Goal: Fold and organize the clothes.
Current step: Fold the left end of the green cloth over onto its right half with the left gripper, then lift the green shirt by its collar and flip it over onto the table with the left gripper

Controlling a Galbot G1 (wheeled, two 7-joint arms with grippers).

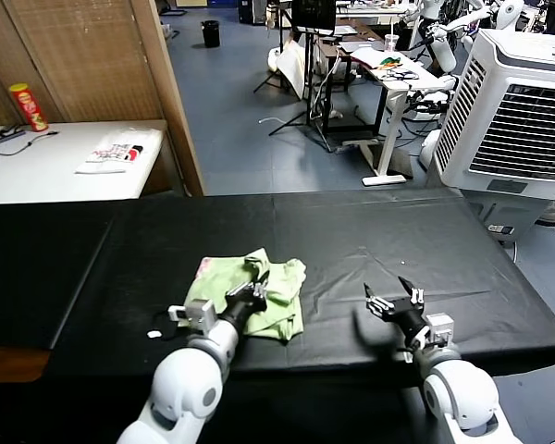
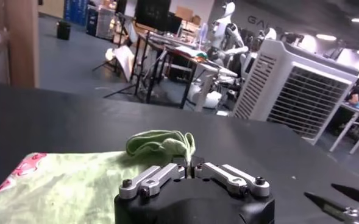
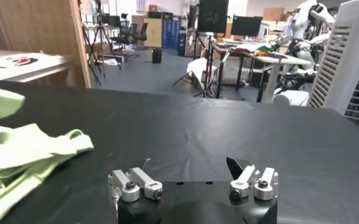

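left hand grasping shirt fold | right hand released, well apart

L gripper pinched shut on a raised fold of the green shirt, which lies on the black table. R gripper's tips nearby. White cooler unit far off.

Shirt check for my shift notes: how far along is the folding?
Done: the shirt sits folded into a rough, rumpled bundle on the table. In hand: the left gripper pinches a fold. Left: neatening; the right gripper hovers open, apart from it.
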